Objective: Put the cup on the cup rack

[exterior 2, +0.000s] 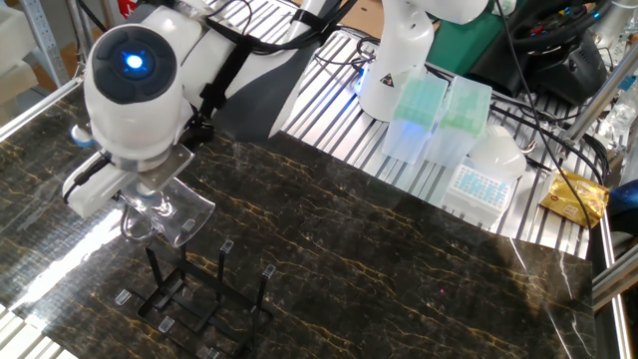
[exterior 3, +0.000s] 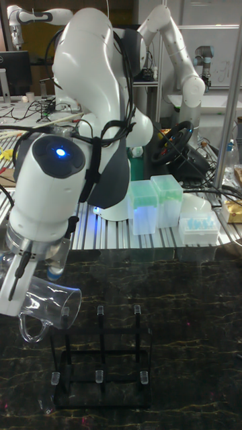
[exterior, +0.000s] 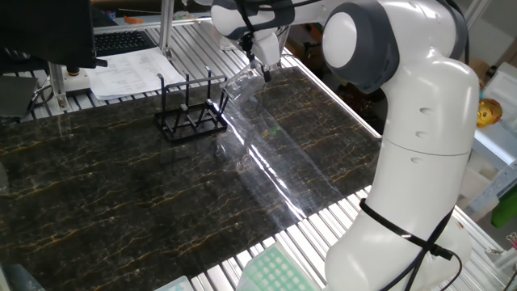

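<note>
The cup (exterior: 241,83) is clear glass and lies tilted on its side in the air, its body held near the base between the fingers of my wide-open gripper (exterior: 260,66). It hangs just above the nearest corner peg of the cup rack (exterior: 191,113), a black wire frame with upright pegs on the dark marble table. From the other side, the cup (exterior 2: 179,215) sits under the gripper (exterior 2: 150,199), over the rack (exterior 2: 199,297). In the tall view the cup (exterior 3: 52,306) has its handle hanging down and its mouth toward a peg of the rack (exterior 3: 101,371); the gripper (exterior 3: 33,272) is above it.
Papers (exterior: 129,73) and a keyboard (exterior: 121,39) lie behind the rack. Pipette tip boxes (exterior 2: 439,115) and a yellow packet (exterior 2: 573,196) sit along the slatted table edge by the robot base (exterior 2: 394,60). A green tip box (exterior: 275,273) is at the near edge.
</note>
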Tool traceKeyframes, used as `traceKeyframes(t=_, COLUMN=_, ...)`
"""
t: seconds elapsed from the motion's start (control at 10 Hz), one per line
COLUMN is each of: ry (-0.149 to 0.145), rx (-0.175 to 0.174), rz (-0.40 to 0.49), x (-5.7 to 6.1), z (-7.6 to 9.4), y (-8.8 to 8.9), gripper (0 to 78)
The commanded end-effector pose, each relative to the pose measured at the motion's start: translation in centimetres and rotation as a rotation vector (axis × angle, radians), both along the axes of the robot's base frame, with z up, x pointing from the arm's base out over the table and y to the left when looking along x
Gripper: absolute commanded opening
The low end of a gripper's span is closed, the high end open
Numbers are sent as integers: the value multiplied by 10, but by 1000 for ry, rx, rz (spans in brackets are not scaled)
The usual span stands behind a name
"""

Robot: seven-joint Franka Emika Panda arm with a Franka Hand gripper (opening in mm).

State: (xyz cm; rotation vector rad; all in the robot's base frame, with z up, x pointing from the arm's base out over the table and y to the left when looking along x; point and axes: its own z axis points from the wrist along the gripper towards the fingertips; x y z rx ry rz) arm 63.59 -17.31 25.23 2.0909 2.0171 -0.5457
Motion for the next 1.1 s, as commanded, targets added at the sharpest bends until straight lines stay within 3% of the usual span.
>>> traceKeyframes(t=0.1, ry=-20, rx=-10, rz=-4, x=1, z=0, y=2, gripper=11)
traceKeyframes(t=1.1, ry=-42, rx=-30, rz=-3, x=3, z=-4, y=8, gripper=11)
